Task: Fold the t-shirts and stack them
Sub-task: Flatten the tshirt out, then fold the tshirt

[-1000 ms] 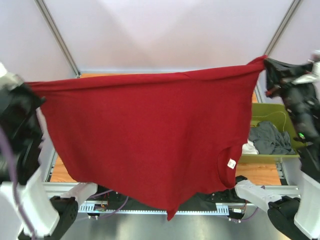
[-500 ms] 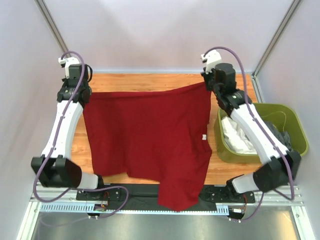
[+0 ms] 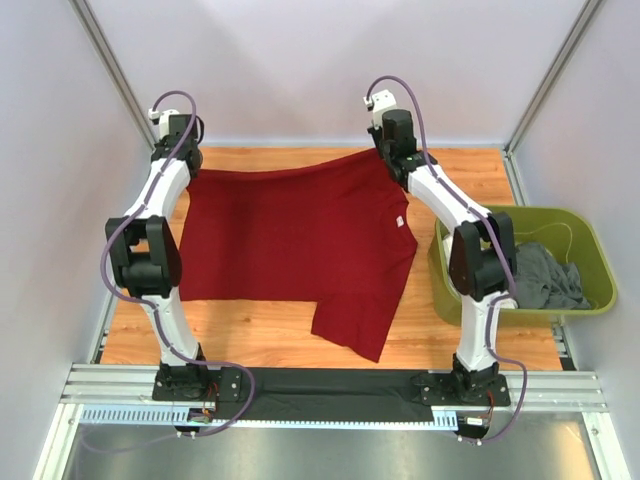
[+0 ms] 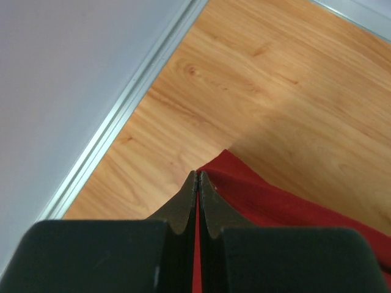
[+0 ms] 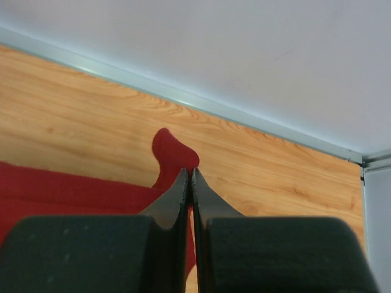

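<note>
**Laying the red t-shirt flat for its first fold**

The wooden surface point(image 3: 470, 170) is filling the middle of the top view. The red t-shirt point(image 3: 290, 240) is lying spread across its centre, with the far edge running between the two arms in the upper part of the frame. One flap of the cloth point(image 3: 352, 325) is trailing toward the lower centre, near the front edge of the surface. The olive tub point(image 3: 545, 211) is sitting at the right of the frame, just beside the shirt. A grey t-shirt point(image 3: 545, 278) is lying bunched inside it.

The left gripper point(image 4: 197, 174) is pressing its jaws together on the upper-left corner of the red cloth. The right gripper point(image 5: 189, 171) is pinching the upper-right corner, and a small tuft is poking out beyond its tips. The white neck label point(image 3: 400, 222) is showing near the shirt's right edge.

The step in hand appears to be flattening the shirt. Doing it well likely means holding the far edge taut and level, and letting go only once both corners are resting on the wood. The trailing flap probably needs smoothing first, or the fold is risking a crooked line.
</note>
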Available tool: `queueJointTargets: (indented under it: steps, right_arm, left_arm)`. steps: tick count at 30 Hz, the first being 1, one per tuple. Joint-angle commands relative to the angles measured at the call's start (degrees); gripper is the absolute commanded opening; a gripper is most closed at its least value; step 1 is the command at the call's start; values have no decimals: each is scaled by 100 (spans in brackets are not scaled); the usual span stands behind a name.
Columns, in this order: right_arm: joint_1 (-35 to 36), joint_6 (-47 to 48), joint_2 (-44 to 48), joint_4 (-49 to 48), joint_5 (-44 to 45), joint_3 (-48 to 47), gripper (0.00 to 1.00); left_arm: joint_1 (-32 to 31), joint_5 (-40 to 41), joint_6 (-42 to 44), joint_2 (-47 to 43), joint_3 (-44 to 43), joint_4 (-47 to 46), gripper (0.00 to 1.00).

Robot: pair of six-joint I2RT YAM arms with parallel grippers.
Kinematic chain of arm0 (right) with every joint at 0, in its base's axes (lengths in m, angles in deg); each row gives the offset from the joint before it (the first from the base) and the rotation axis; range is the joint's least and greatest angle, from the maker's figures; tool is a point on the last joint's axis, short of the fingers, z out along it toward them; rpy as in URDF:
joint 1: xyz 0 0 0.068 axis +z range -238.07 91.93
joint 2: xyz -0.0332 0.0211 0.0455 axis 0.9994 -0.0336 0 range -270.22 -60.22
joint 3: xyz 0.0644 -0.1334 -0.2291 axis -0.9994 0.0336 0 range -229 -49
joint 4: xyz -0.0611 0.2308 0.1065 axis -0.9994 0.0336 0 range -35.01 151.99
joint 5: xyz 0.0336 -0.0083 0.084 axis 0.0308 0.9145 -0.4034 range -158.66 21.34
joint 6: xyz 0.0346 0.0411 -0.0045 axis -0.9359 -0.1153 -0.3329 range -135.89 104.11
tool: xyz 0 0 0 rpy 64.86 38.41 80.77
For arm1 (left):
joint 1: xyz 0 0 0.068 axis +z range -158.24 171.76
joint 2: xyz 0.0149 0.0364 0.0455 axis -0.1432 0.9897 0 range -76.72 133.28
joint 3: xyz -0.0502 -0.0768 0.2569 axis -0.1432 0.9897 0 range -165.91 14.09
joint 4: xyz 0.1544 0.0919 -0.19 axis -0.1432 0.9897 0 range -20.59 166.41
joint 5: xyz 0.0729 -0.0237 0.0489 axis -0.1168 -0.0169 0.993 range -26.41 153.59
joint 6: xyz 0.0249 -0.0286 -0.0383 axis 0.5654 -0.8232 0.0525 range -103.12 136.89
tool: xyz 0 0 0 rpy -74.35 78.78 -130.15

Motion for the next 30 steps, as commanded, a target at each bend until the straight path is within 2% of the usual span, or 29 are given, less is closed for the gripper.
queueJointTargets:
  steps: [1,9,18,21,30]
  right_arm:
    - [-74,-295,-482,-521,227,-745,0]
    - [-118,-480,-1292,-230,464,-1835,0]
    - [-179,-401,-1468,-143,508,-1642,0]
    - [-215,-480,-1600,16,526,-1871,0]
    - [-373,-964,-1574,-63,245,-1748,0]
  left_arm:
    - [88,-188,59,208,-631,-288,0]
    - [307,-591,297,543,-641,-630,0]
    - [316,-786,579,683,-492,-1096,0]
    - [325,-961,569,876,-667,-1061,0]
    - [536,-1524,534,1114,-747,-1334,0]
